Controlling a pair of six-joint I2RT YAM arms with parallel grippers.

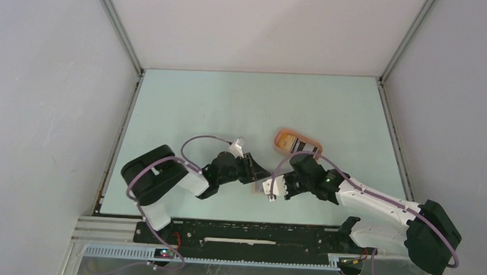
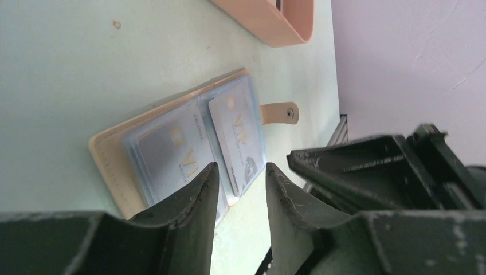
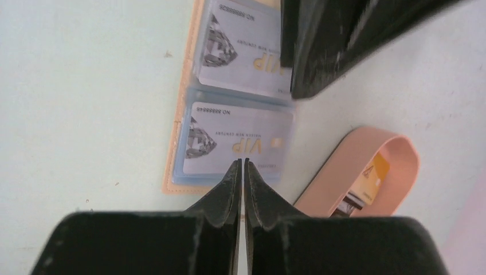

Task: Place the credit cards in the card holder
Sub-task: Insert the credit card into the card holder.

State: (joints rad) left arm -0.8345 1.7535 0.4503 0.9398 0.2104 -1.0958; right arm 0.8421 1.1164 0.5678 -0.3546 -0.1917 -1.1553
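**Card holder [image 2: 109,160] lies open, two sleeves filled**

The card holder rests flat on the table [image 1: 230,106], close in front of the arms' bases. Its two leaves lie in line with the way the right gripper [image 3: 241,166] points, and its snap tab [image 2: 281,113] sticks out at one side. Two pale VIP cards [image 3: 235,143] sit in the clear sleeves.

The right gripper hangs over the near edge of the nearer card. Its jaws are drawn almost together, with nothing seen between them. The left gripper [image 2: 242,169] hovers at the holder's other side, its jaws parted to a middling gap and empty as far as the views show.

The peach tray [image 3: 335,172] holds an orange-yellow card [image 3: 375,171]. It lies farther out on the table, apart from the holder, off the right gripper's right side and near that arm's wrist. Its long axis runs roughly across the table. The right arm looks the nearer one for fetching the next card.
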